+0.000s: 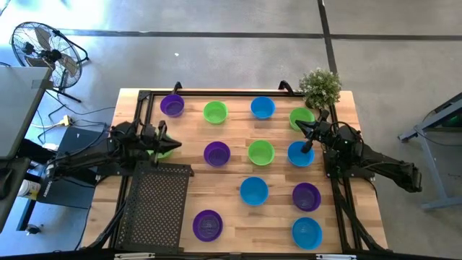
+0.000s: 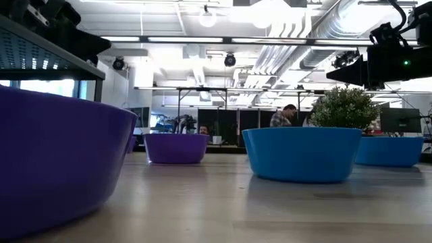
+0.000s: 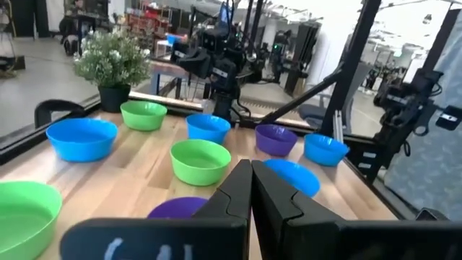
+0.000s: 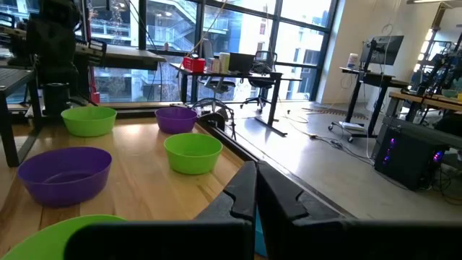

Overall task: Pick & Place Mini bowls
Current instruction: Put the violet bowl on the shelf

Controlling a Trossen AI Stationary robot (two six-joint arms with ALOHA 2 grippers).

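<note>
Purple, green & blue mini bowls [image 1: 260, 152] sit spread over the wooden tabletop [image 1: 231, 217], none held. Left gripper [image 1: 163, 139], fingers closed & empty, hovers above a green bowl [image 1: 162, 152] at left edge. Right gripper [image 1: 303, 128], fingers closed, sits between a green bowl [image 1: 301, 117] & a blue bowl [image 1: 299, 154] near the potted plant [image 1: 320, 87].

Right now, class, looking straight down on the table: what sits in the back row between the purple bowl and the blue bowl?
One small round green plastic bowl, between the purple bowl and the blue bowl, in the high view.
</note>
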